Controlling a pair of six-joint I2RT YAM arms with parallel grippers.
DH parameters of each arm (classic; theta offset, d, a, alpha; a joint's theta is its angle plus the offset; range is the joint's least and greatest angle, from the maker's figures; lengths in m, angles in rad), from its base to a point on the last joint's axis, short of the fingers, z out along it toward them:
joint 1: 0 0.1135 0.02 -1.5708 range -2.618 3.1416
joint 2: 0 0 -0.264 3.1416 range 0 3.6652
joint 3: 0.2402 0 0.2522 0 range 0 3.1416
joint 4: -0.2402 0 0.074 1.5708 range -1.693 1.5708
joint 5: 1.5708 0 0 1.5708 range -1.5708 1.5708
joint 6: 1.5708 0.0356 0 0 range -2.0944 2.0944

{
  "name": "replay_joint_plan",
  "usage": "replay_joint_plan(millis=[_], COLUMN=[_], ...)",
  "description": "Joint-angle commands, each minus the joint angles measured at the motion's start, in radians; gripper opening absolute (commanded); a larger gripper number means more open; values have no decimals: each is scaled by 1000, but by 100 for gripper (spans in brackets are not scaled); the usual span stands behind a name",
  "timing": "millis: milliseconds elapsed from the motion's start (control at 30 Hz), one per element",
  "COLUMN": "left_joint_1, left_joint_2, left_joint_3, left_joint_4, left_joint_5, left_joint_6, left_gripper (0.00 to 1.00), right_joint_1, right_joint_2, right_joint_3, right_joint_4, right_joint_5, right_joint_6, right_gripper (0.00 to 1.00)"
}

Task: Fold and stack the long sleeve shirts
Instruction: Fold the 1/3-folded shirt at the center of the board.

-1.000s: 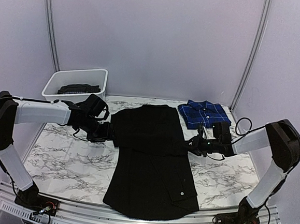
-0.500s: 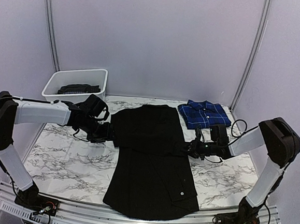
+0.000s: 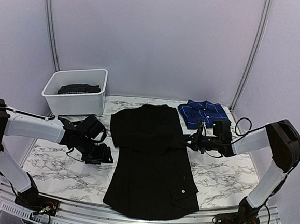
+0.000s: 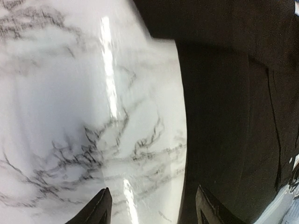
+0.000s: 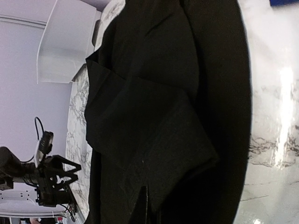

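Observation:
The large black long sleeve shirt [image 3: 149, 158] lies spread flat down the middle of the marble table, collar at the far end. My right gripper [image 3: 188, 141] is at its right edge, shut on a fold of the black cloth [image 5: 159, 140], which rises as a flap from the jaws [image 5: 147, 205]. My left gripper [image 3: 106, 155] hangs open over bare marble just left of the shirt's left edge [image 4: 187, 140], holding nothing; its fingertips [image 4: 102, 205] straddle that edge. The blue plaid shirt [image 3: 204, 114] lies folded at the far right.
A white plastic bin [image 3: 96, 100] with dark cloth inside stands at the far left corner. Bare marble table [image 3: 57, 162] shows on both sides of the black shirt. The metal rail of the table's near edge [image 3: 131, 222] runs under the shirt's hem.
My left gripper has drawn back from the shirt's left shoulder edge toward the near side. My right gripper has closed on the shirt's right edge.

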Motion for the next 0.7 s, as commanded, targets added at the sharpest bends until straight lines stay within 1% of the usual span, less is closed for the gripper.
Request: replay_joint_plan(millis=[0, 167, 267, 333, 467, 667], left_joint_1=[-99, -260, -344, -390, -446, -496], left_joint_2=[-98, -179, -198, -209, -208, -196], left_joint_3=[-103, -197, -218, -224, -226, -230], left_joint_4=[-3, -3, -2, 5, 10, 14], left_joint_5=[-15, -46, -66, -76, -89, -115], left_joint_6=[-127, -276, -349, -393, -462, -535], left_gripper=[62, 60, 59, 59, 57, 47], right_joint_1=[12, 25, 42, 46, 51, 82], right_joint_2=[-64, -111, -118, -118, -121, -134], right_joint_3=[74, 128, 173, 178, 195, 278], right_joint_4=[1, -61, -145, -161, -172, -267], right_joint_5=[-2, 14, 49, 55, 49, 80], right_joint_6=[-14, -56, -107, -113, -113, -152], right_gripper=[0, 0, 0, 0, 0, 0])
